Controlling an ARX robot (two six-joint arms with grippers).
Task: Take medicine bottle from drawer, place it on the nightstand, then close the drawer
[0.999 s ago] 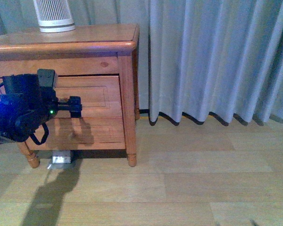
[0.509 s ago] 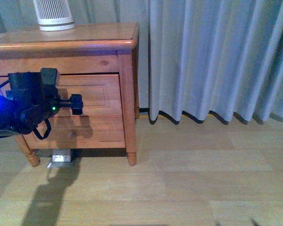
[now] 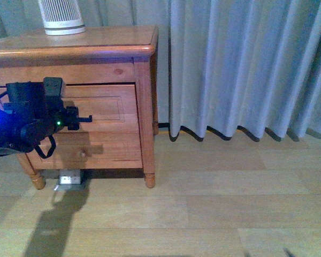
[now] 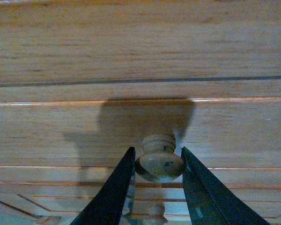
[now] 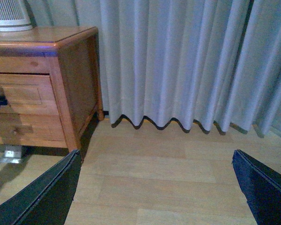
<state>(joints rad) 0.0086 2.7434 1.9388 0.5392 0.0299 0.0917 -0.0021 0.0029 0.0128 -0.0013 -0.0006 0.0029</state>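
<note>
Left wrist view shows the left gripper (image 4: 157, 149) set on the knob (image 4: 160, 165) of the drawer (image 4: 61, 131). One finger lies on each side of the knob, and both inner faces appear to touch it, so the fingers are pinching the knob. The drawer front sits level with the nightstand (image 3: 96, 40) frame, so the drawer is judged shut. The medicine bottle is not visible in any view and is presumed to be inside the shut drawer.

Step in hand: open the drawer.

1. Confirm firm contact on the widest part of the knob. The head is rounded, and a grip too near its front face could slip off.
2. Pull straight out, square to the drawer front. Any sideways or upward pull may jam the drawer in its frame.
3. Pull slowly; a light cabinet may slide on the floor.
4. Stop once the interior is exposed enough to reach inside.

The right gripper (image 5: 155, 154) has its fingers spread wide. It hangs over bare floor, well apart from the nightstand and in front of the curtain (image 5: 178, 61), and holds nothing.
</note>
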